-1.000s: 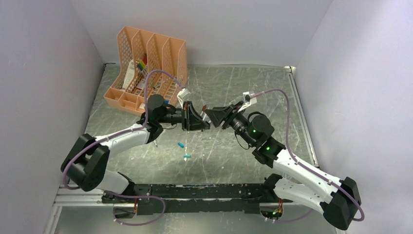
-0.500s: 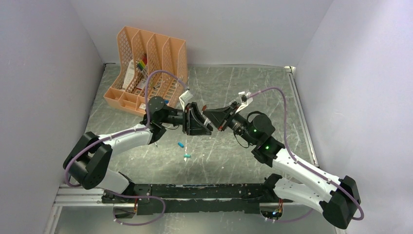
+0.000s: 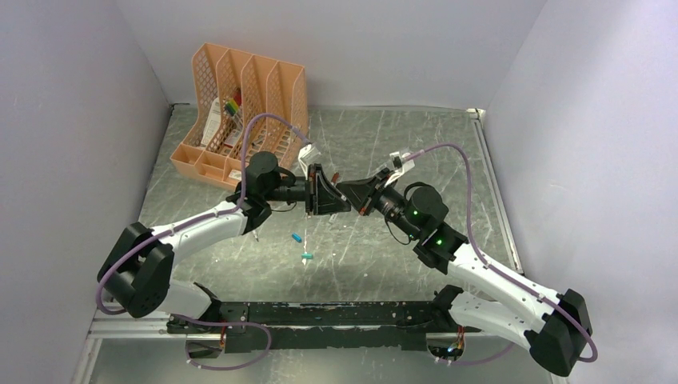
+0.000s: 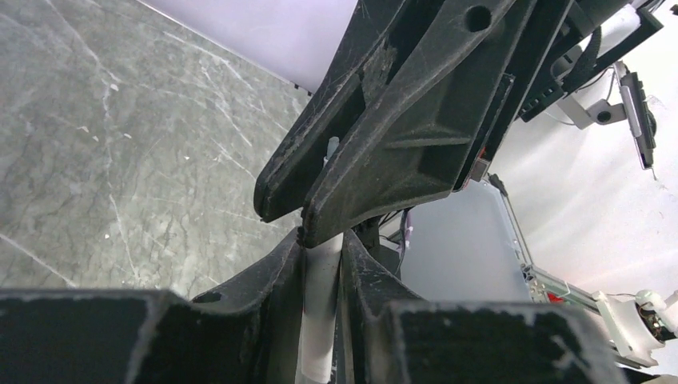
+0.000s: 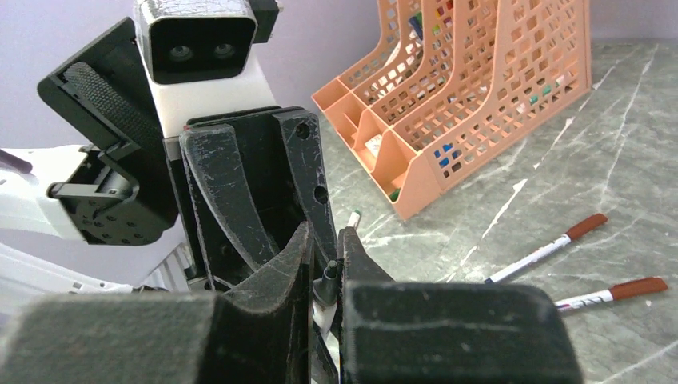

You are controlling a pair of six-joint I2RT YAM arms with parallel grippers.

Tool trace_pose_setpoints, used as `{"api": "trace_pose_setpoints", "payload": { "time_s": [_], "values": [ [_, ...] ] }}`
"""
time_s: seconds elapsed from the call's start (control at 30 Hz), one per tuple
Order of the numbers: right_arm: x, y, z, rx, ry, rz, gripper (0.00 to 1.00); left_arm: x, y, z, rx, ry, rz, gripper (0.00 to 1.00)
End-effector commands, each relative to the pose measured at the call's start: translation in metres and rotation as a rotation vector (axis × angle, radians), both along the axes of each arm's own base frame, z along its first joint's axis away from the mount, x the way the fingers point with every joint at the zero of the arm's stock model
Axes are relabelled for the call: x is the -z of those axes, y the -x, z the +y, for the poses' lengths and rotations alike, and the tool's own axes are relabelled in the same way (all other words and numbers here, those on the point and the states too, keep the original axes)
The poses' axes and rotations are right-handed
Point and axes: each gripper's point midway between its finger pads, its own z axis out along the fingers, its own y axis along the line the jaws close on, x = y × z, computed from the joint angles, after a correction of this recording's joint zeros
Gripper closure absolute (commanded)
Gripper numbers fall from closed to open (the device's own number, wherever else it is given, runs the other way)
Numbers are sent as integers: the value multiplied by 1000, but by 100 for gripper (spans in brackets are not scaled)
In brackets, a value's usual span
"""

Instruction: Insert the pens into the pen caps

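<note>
Now, your left gripper (image 4: 321, 244) and right gripper (image 5: 326, 240) meet tip to tip in the air over the middle of the table (image 3: 416, 144), one white-grey pen (image 4: 318, 320) running between them. Your right fingers are clamped tight on that pen close to its dark tip, which pokes out just above the pads in the right wrist view. Your left fingers stand close on either side of the barrel, but you cannot tell from here whether they press on it or only flank it. The right gripper's fingers cross just over the left fingertips.

Below the grippers, on the table nearer the bases, lie two teal caps (image 3: 297, 238), near each other and not touching. In the right wrist view, two capped pens (image 5: 544, 250) with red-brown caps lie on the table side by side, apart. The orange organiser (image 3: 264, 88) stands at the far left corner, bright markers (image 3: 232, 106) in one of its slots.
</note>
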Motion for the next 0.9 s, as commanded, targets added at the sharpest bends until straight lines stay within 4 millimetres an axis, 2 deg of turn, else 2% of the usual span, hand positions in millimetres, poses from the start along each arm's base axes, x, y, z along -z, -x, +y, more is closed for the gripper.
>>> {"api": "trace_pose_setpoints", "payload": {
  "time_s": [0.0, 0.17, 0.23, 0.27, 0.33, 0.37, 0.47, 0.53, 0.6, 0.63, 0.7, 0.77, 0.8, 0.83, 0.87],
  "values": [
    [-18, -4, -6, 36, -22, -41, 100, -4, -7, -1, -34, -12, -37, 69],
    [-19, -7, -9, 63, -43, -34, 100, 3, -7, -1, -27, -31, -22, 61],
    [-18, -7, -10, 68, -41, -35, 100, 4, -6, -1, -25, -36, -23, 61],
    [-18, -8, -10, 70, -38, -34, 100, 4, -6, -1, -24, -38, -25, 66],
    [-16, -7, -9, 61, -34, -31, 100, 3, -6, -1, -24, -39, -27, 86],
    [-15, -7, -8, 58, -30, -28, 100, 2, -6, -1, -23, -38, -32, 92],
    [-10, -7, -6, 53, -24, -15, 98, 1, -7, 0, -31, -35, -35, 93],
    [-10, -7, -8, 59, -29, -10, 75, 2, -11, 1, -59, -38, -30, 93],
    [-12, -6, -16, 87, -42, -11, 57, 7, -26, 6, -128, -62, -9, 93],
    [-11, -5, -21, 102, -43, -13, 53, 12, -37, 12, -175, -79, 18, 93],
    [-8, -3, -29, 126, -17, -16, 51, 24, -63, 31, -278, -103, 103, 93],
    [8, -1, -32, 125, 45, 14, 51, 27, -86, 59, -367, -64, 170, 93],
    [19, 2, -31, 112, 75, 31, 51, 27, -94, 72, -409, -37, 195, 93],
    [47, 7, -23, 59, 141, 84, 52, 30, -109, 98, -507, -17, 229, 93],
    [63, 12, -17, 27, 177, 116, 52, 30, -115, 107, -548, -18, 232, 93]
  ]
}}
